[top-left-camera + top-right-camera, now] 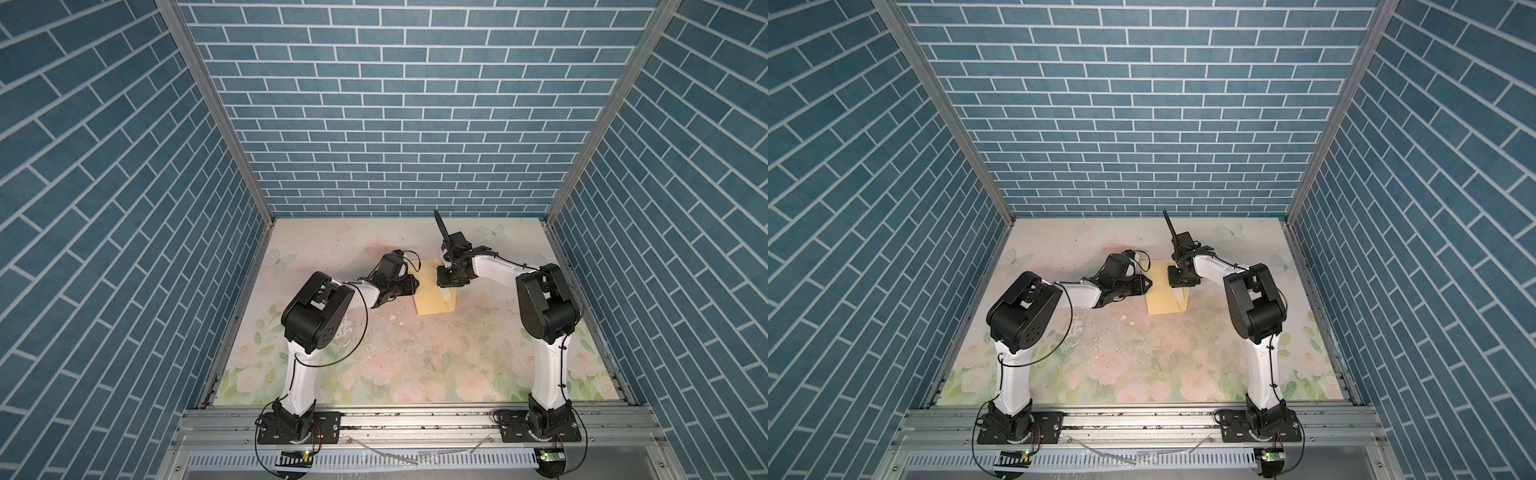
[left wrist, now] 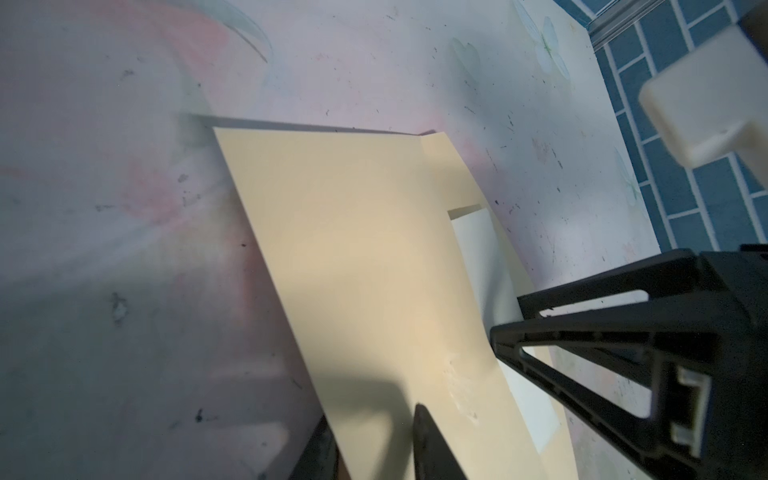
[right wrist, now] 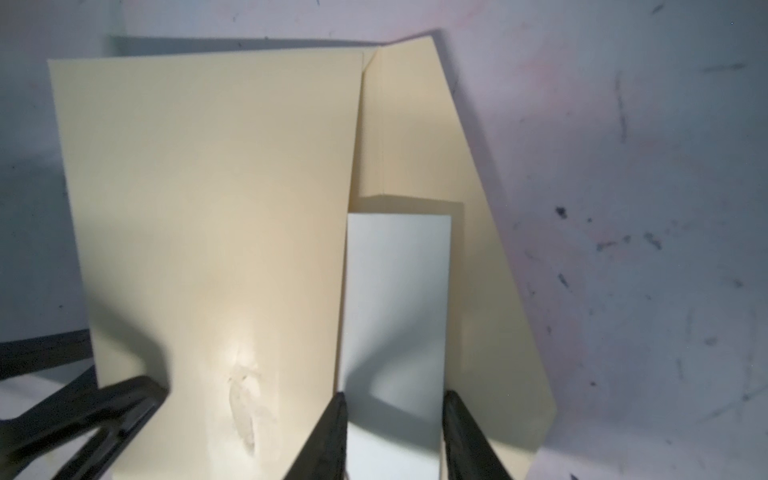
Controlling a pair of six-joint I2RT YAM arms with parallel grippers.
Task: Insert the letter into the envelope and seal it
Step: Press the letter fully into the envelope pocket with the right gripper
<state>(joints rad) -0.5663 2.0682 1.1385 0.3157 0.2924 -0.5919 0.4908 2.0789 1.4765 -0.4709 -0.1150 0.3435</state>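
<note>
The pale-yellow envelope (image 1: 432, 301) (image 1: 1163, 303) lies on the floral table between my two grippers. Its flap (image 3: 478, 249) is open. A narrow white sheet (image 3: 399, 291) (image 2: 478, 249) sticks out of its mouth onto the flap; it seems to be the letter, and no print shows. My left gripper (image 1: 415, 284) (image 2: 370, 415) is open at the envelope's left edge, one finger above the paper and one below the edge. My right gripper (image 1: 445, 284) (image 3: 395, 399) points down, open, with one finger on each side of the white sheet.
Blue brick walls (image 1: 395, 124) close in the back and both sides. Small white crumbs (image 1: 392, 318) lie on the worn table (image 1: 415, 353) in front of the envelope. An aluminium rail (image 1: 415, 419) carrying both arm bases runs along the front edge.
</note>
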